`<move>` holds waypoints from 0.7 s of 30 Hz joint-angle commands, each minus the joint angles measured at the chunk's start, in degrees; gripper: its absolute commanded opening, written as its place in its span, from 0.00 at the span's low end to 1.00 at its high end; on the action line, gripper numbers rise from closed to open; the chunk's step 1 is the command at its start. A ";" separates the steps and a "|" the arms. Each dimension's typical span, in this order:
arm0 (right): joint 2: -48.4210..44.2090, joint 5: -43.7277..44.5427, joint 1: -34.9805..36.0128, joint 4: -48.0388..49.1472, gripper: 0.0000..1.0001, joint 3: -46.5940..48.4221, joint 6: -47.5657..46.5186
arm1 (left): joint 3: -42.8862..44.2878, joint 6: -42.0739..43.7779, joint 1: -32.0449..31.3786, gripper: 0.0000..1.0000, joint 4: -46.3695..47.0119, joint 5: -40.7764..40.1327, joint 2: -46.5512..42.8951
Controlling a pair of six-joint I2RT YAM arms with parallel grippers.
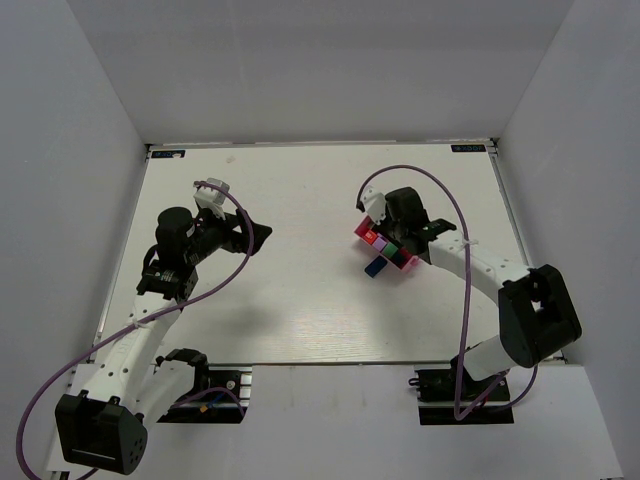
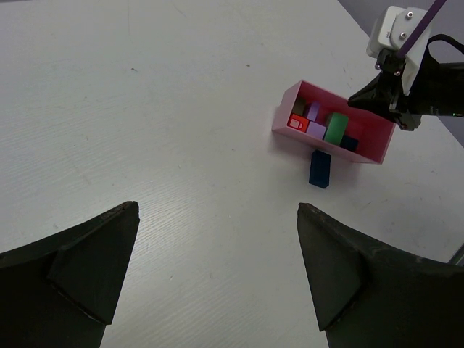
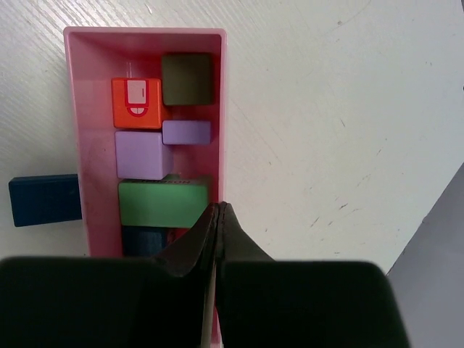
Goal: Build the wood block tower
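1. Top view: the left gripper [image 1: 262,234] hangs wide open over the table [image 1: 300,190], well apart from the action. The right gripper [image 1: 383,222] is down over the pink tray [image 1: 406,264]. A dark blue block [image 1: 375,268] lies just outside the tray. No tower stands anywhere yet.
2. Left wrist view: those fingers are spread wide with nothing between them. The tray sits far ahead with the wood blocks [image 2: 319,123] packed inside, and a green block [image 2: 336,127] stands tallest.
3. Right wrist view: the jaws are pinched tight together at the tray's long wall, beside the green block. The red block [image 3: 136,103] and lilac blocks [image 3: 141,154] lie beyond.
   - No block is held, and I can't tell whether the thin wall is caught between the jaws.
   - The danger, as I judge it, is that a lift comes up empty.
   - Or it drags the tray and spills everything, because the pinch sits on the rim line and not round a block.
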 commanded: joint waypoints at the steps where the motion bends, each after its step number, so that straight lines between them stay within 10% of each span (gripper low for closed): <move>1: -0.92 0.90 0.39 2.87 0.00 0.46 0.30 | 0.93 -0.29 -0.16 1.00 0.38 0.68 -0.82; 21: -0.13 2.65 0.91 8.64 0.00 -5.07 -1.98 | 0.93 -0.29 -0.16 1.00 0.38 0.68 -0.82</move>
